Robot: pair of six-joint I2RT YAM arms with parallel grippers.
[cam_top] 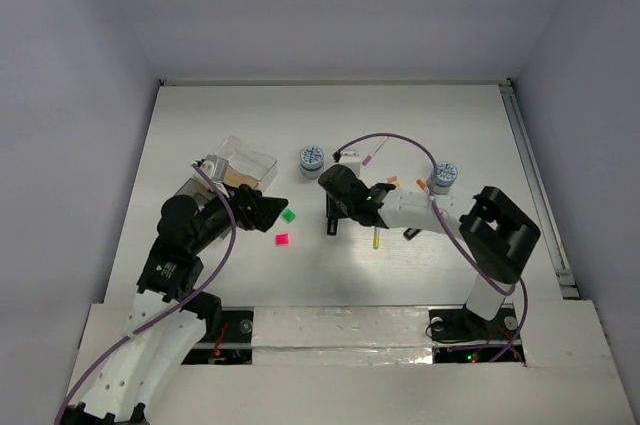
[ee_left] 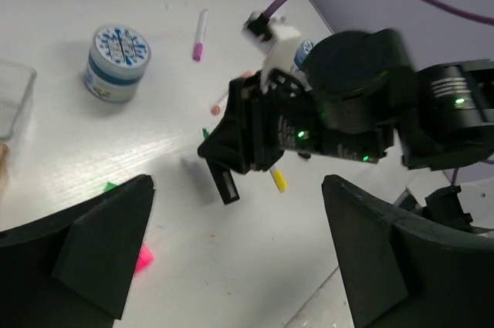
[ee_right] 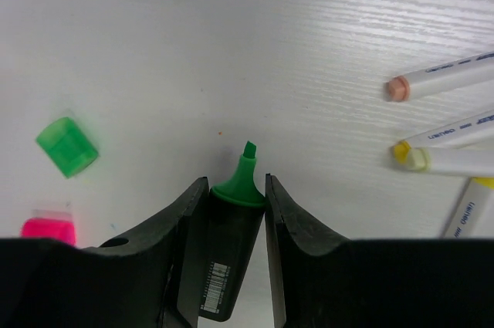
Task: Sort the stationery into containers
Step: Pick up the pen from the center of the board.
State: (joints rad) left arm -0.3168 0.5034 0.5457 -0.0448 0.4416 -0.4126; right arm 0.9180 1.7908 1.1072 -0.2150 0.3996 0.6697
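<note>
"Two claws. How does the right gripper (ee_right: 235, 187) stand?"
"Clamped on a black marker (ee_right: 230, 235), its green tip bare, over the middle of the table (cam_top: 450, 125)."
"The left gripper (cam_top: 272, 211)?"
"Fingers wide apart, just near of the trays (cam_top: 262, 160) at left. A green marker cap and a pink marker cap lie beside it."

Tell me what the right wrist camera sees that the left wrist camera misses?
Right wrist only: printed barrels of white pens and a whole green marker cap. Left wrist only: a pink-tipped pen, a clear tray corner, the right arm's outside. Both: the right gripper clamping the green-tipped marker, and the pink marker cap.
</note>
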